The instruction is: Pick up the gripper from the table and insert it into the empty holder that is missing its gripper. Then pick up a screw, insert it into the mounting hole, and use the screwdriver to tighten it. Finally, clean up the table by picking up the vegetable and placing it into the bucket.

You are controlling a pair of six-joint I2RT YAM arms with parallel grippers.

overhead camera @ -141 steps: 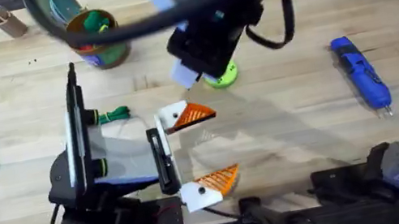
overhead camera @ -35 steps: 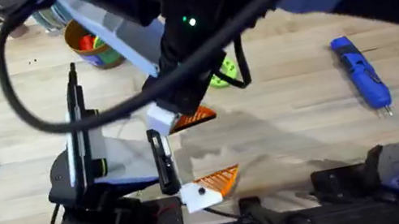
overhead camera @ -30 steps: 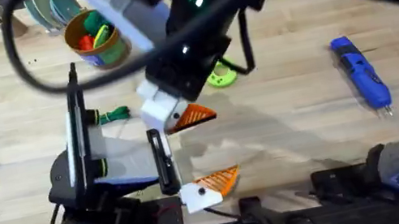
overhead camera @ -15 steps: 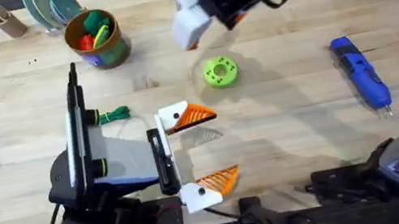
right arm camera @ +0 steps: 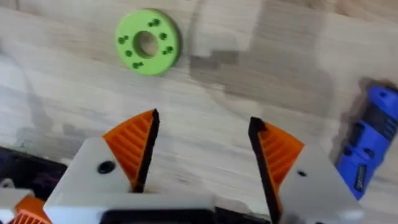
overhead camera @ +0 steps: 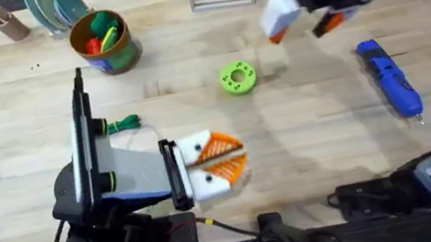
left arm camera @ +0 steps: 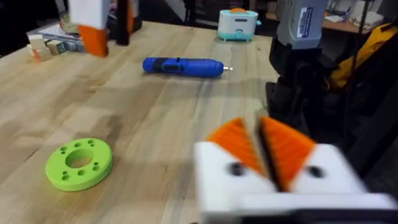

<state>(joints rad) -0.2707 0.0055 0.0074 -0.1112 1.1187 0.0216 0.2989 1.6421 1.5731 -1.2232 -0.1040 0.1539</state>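
Left arm: black, folded low near its base, forearm lying level. Its white pincer with orange ribbed pads has both pads nearly together, a narrow gap visible between them. Right arm: extended up and forward across the far right side. Its white and orange pincer is spread wide, nothing between the pads.

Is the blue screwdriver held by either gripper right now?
No: the screwdriver lies alone on the table, apart from the open right gripper.

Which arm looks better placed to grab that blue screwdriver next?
The right. The right hand hangs open near the screwdriver, on its side of the table; the left hand is nearly shut and farther away.
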